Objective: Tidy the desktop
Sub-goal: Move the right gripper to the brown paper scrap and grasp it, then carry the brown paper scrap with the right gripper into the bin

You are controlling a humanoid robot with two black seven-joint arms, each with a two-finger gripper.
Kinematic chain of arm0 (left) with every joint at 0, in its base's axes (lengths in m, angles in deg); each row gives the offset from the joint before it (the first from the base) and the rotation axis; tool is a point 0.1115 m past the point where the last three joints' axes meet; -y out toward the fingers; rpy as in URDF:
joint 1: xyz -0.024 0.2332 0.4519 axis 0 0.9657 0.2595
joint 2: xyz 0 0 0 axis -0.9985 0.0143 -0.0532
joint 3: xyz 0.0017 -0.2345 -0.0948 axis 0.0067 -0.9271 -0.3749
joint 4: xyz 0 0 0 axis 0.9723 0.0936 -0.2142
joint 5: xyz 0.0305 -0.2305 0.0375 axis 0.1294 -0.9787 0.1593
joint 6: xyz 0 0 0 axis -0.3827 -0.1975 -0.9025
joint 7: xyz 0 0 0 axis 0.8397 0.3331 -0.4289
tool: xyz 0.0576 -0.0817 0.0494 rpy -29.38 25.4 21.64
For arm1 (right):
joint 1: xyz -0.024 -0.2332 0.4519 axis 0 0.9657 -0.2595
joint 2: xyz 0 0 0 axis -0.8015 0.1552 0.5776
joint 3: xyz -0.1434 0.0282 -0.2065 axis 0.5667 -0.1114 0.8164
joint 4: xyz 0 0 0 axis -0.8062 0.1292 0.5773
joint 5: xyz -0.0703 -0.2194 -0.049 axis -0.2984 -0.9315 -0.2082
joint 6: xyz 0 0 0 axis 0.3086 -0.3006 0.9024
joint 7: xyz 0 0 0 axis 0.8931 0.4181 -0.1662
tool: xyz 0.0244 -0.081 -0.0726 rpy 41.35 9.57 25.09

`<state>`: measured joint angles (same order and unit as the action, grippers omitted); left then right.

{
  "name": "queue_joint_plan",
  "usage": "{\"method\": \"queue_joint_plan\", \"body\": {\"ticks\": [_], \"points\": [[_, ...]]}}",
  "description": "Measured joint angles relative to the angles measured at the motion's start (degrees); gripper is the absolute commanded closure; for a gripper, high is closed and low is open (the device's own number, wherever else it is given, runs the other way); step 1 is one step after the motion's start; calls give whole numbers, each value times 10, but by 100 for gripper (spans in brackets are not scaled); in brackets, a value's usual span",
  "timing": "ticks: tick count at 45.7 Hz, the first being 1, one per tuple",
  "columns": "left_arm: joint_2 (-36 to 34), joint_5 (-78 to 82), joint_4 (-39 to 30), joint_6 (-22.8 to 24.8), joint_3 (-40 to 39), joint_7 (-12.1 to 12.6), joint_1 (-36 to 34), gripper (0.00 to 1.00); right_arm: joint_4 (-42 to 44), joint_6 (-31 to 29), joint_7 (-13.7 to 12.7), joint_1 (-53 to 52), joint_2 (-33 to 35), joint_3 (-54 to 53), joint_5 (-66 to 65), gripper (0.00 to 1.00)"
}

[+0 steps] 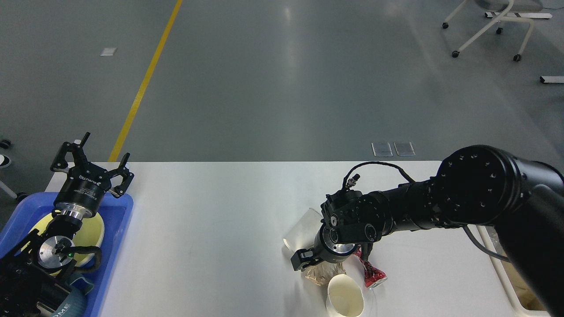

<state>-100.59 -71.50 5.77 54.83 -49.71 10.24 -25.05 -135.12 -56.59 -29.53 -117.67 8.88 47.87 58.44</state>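
Hiding right claw fingertips, crumpled wrapper

My right gripper hides part of the brown paper, and the picture's bottom edge cuts off the paper cup.

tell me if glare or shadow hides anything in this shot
Head view: sharp and evenly lit; overhead lights streak the floor with glare, only a soft sheen on the desktop; the right gripper is dark, its shadow dimming the clutter under it; the left gripper reads clearly, open.
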Motion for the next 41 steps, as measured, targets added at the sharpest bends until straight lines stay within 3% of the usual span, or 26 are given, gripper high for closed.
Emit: {"method": "queue_joint_plan", "body": {"ticks": [8, 14, 25, 33, 41], "points": [[0, 0, 0, 0, 0, 0, 0, 4, 0, 20, 0, 16, -1, 0, -13, 11], [0, 0, 0, 0, 0, 0, 0, 4, 0, 36, 0, 20, -1, 1, -13, 23], [0, 0, 0, 0, 0, 0, 0, 4, 0, 47, 0, 22, -1, 14, -14, 77], [0, 0, 0, 0, 0, 0, 0, 4, -1, 47, 0, 22, 1, 18, -8, 99], [0, 0, 0, 0, 0, 0, 0, 4, -4, 44, 0, 19, 5, 19, -4, 100]]}}
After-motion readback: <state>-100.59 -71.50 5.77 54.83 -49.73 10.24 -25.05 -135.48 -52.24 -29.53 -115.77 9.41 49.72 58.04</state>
